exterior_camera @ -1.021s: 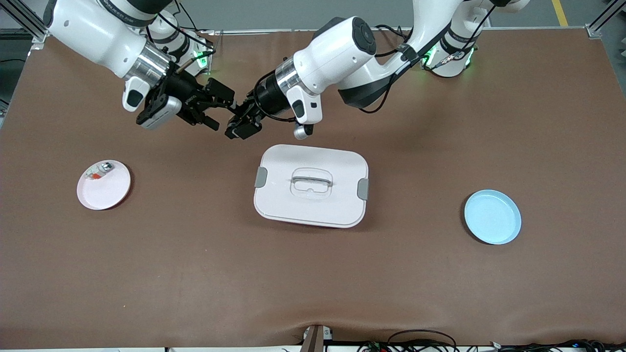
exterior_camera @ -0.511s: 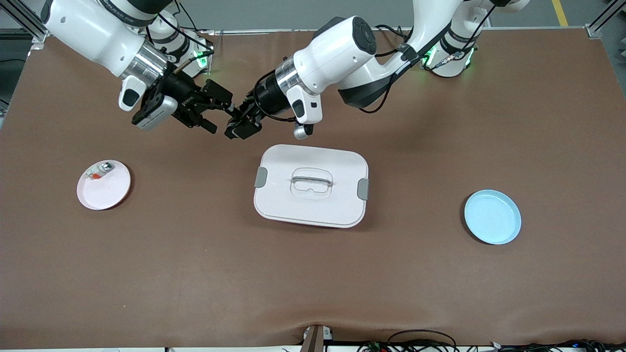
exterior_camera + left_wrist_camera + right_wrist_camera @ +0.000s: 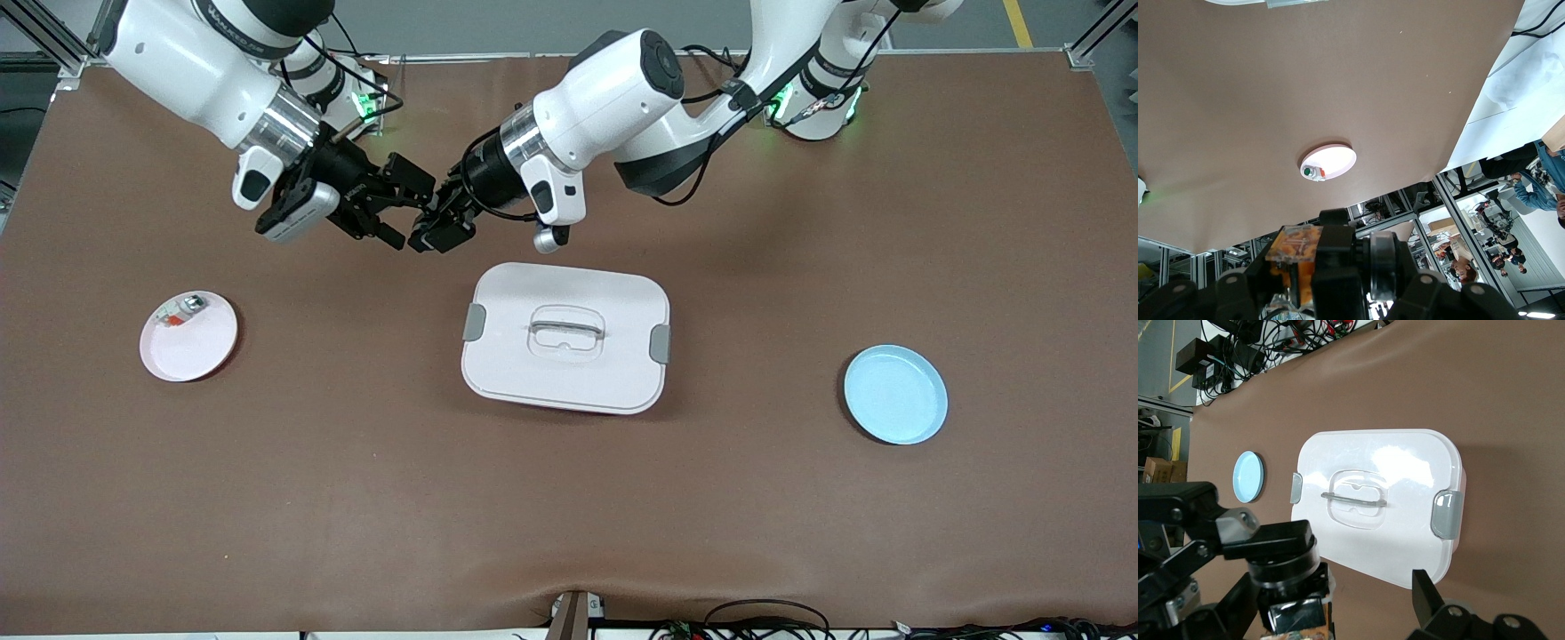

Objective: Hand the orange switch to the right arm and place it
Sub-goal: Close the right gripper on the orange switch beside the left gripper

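Observation:
My left gripper (image 3: pixel 437 231) is up over the table between the white box and the robots' bases, shut on the orange switch (image 3: pixel 1297 255). The switch is a stubby black cylinder (image 3: pixel 1382 265) with an orange, clear-cased end. My right gripper (image 3: pixel 411 213) meets it from the right arm's end of the table, open. In the right wrist view the switch (image 3: pixel 1290 583) sits between the spread fingers (image 3: pixel 1429 595), which do not touch it. Very little of the switch shows in the front view, as both hands cover it.
A white lidded box (image 3: pixel 565 338) with a handle lies mid-table under the hands, nearer the front camera. A pink plate (image 3: pixel 200 351) holding a small white-and-silver part (image 3: pixel 180 311) lies toward the right arm's end. A blue plate (image 3: pixel 895 394) lies toward the left arm's end.
My right gripper drew back a little, then moved in toward the left gripper, so its open fingers now stand around the switch. The left arm has kept still.

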Robot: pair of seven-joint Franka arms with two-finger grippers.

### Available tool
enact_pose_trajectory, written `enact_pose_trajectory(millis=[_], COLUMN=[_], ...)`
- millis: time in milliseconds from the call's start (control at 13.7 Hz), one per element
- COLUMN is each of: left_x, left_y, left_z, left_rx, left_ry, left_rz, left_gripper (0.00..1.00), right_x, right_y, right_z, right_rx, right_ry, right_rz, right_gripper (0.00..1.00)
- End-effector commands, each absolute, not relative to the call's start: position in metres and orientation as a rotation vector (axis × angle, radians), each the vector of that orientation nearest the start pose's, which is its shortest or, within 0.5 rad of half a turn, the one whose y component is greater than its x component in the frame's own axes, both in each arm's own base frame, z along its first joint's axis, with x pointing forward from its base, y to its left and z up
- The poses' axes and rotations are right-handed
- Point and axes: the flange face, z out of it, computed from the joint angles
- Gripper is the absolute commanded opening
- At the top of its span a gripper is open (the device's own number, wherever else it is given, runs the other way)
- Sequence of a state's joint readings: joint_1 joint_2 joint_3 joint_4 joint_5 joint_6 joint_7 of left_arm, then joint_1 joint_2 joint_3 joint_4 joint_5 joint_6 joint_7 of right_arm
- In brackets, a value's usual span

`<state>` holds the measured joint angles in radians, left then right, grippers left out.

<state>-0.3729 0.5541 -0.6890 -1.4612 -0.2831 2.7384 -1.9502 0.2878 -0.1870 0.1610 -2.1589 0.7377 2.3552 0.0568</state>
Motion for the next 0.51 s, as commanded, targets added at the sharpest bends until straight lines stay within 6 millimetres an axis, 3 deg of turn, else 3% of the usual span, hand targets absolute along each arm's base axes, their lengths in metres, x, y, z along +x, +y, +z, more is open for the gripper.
enact_pose_trajectory(millis=[0,146,365,438], left_x=[0.4717,0.4717,0.4718,0.4718], left_y=[-0.5769,-0.5769,-0.5768,-0.5768], left_z=[0.5168,0.5168,0.517,0.517], left_rx=[1.74,1.74,1.738,1.738], left_ry=[1.392,1.392,1.392,1.392], left_rz=[-0.546,-0.546,-0.546,-0.546], left_gripper=[0.28,0.28,0.28,0.28], right_x=[0.4732,0.47,0.4679,0.4675], right_y=[0.2484,0.2535,0.2547,0.2547], right_z=[0.5226,0.5231,0.5251,0.5258], right_rx=[-2.481,-2.48,-2.48,-2.48], right_ry=[0.021,0.005,-0.003,0.0], right_rz=[-0.284,-0.278,-0.269,-0.268], right_gripper=[1.0,0.81,0.65,0.64])
